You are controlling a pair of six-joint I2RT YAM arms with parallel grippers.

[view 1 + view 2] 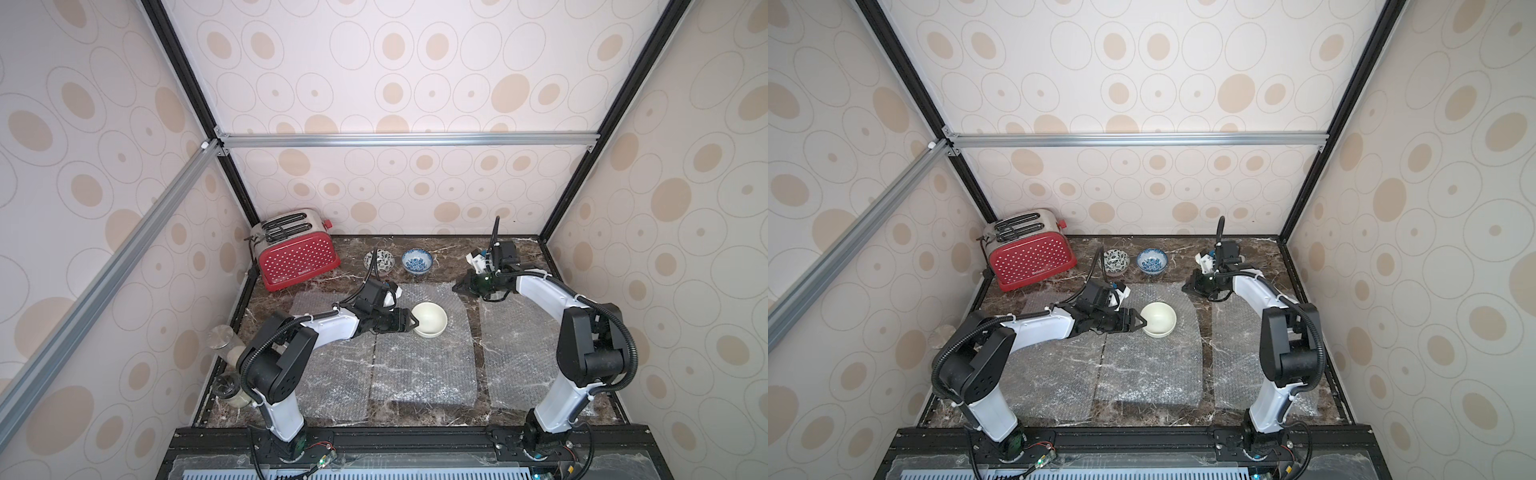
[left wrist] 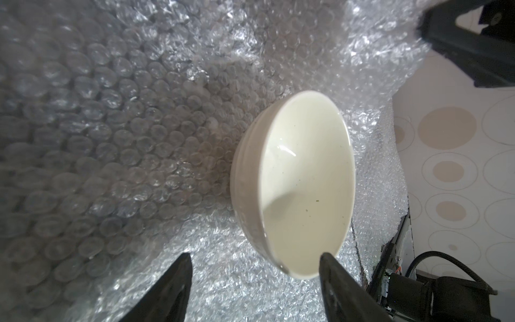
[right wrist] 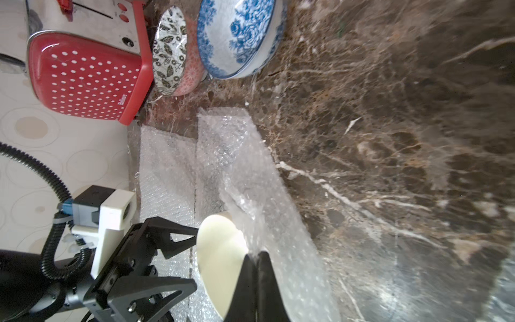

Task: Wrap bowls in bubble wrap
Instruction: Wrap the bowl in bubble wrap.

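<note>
Your working surface is a dark brown marble tabletop (image 1: 451,255) with pale veins. It is closed on three sides by walls papered with beige ovals and rings (image 1: 395,83). A silver aluminium bar (image 1: 407,139) crosses the back wall.

Three sheets of clear bubble wrap lie side by side on the tabletop: the left sheet (image 1: 332,374), the middle sheet (image 1: 424,365) and the right sheet (image 1: 519,353).

The plain cream ceramic bowl (image 1: 430,318) stands upright on the far part of the middle sheet. Your left hand (image 1: 414,322) is at the bowl's left rim and is open. In the left wrist view one finger (image 2: 334,278) is over the inside of the bowl and the other is outside it; I cannot tell whether either touches. Your right hand (image 1: 456,286) is closed and pinches the far right corner of the middle sheet, which is raised from the tabletop there.

At the back, the white bowl with black leaf pattern (image 1: 384,262) and the white bowl with blue pattern (image 1: 417,262) stand just beside each other on bare marble. Near them, in the far left corner, is a red toaster with white dots (image 1: 297,259).

The left arm's black cable (image 1: 372,266) crosses in front of the leaf-pattern bowl in both top views. The left arm reaches over the left sheet and the right arm over the right sheet. Two glass jars (image 1: 220,336) stand at the left edge of the tabletop, partly hidden behind the left arm.
</note>
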